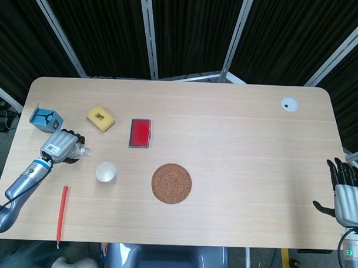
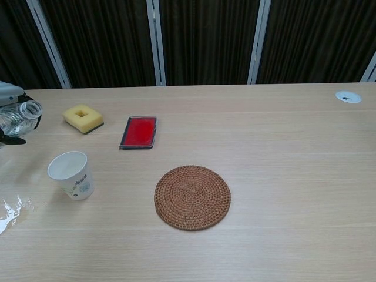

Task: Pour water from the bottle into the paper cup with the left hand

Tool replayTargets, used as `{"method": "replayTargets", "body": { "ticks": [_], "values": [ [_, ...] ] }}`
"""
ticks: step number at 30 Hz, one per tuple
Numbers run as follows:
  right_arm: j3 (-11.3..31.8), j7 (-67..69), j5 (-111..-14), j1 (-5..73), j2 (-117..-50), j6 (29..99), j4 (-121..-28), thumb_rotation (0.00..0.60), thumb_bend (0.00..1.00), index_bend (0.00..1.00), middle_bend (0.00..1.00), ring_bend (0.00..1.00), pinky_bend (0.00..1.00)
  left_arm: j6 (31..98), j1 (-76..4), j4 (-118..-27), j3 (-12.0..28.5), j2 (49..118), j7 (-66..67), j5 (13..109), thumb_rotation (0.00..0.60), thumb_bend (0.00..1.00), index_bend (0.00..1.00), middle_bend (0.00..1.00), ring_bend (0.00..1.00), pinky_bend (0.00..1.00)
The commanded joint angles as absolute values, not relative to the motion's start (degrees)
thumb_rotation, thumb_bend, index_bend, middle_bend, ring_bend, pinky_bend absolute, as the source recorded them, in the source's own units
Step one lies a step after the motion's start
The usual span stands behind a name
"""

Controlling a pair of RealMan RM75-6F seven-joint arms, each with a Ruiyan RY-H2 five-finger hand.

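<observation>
My left hand (image 1: 60, 146) grips a clear water bottle (image 2: 17, 117) at the table's left side. The bottle is tilted, its open mouth (image 1: 85, 151) pointing right toward the white paper cup (image 1: 106, 172), which stands upright a short way off and lower. In the chest view the cup (image 2: 71, 174) sits below and right of the bottle's neck, and only the edge of the left hand (image 2: 8, 94) shows. No water stream is visible. My right hand (image 1: 345, 195) hangs off the table's right edge, fingers spread, holding nothing.
A woven round coaster (image 1: 171, 182) lies right of the cup. A red case (image 1: 140, 132), a yellow sponge (image 1: 101, 118) and a blue box (image 1: 44, 118) sit behind. A red pen (image 1: 61, 211) lies near the front edge. Spilled water (image 2: 9, 212) glistens front left.
</observation>
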State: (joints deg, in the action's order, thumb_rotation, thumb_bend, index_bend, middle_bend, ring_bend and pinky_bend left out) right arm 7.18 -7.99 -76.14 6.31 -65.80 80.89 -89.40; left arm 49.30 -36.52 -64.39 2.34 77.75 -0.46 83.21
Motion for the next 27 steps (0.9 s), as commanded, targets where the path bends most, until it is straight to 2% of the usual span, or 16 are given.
{"method": "replayTargets", "body": {
  "ticks": [1,27],
  "values": [
    [7.26,-7.97,-76.06,6.25,-65.78,81.02,-89.44,0.6,0.0,0.0,0.0,0.0,0.0,48.55,-37.47,-64.86,1.78,78.01,4.79,83.12,0.6,0.76,0.69,0.55,0.39,0.43],
    [7.84,-8.3,-75.34,5.71,-65.58,82.14,-89.6,0.6,0.0,0.0,0.0,0.0,0.0,47.3,-39.99,-61.0,-0.67,81.75,10.15,85.71,0.6,0.77,0.7,0.55,0.39,0.43]
  ]
}}
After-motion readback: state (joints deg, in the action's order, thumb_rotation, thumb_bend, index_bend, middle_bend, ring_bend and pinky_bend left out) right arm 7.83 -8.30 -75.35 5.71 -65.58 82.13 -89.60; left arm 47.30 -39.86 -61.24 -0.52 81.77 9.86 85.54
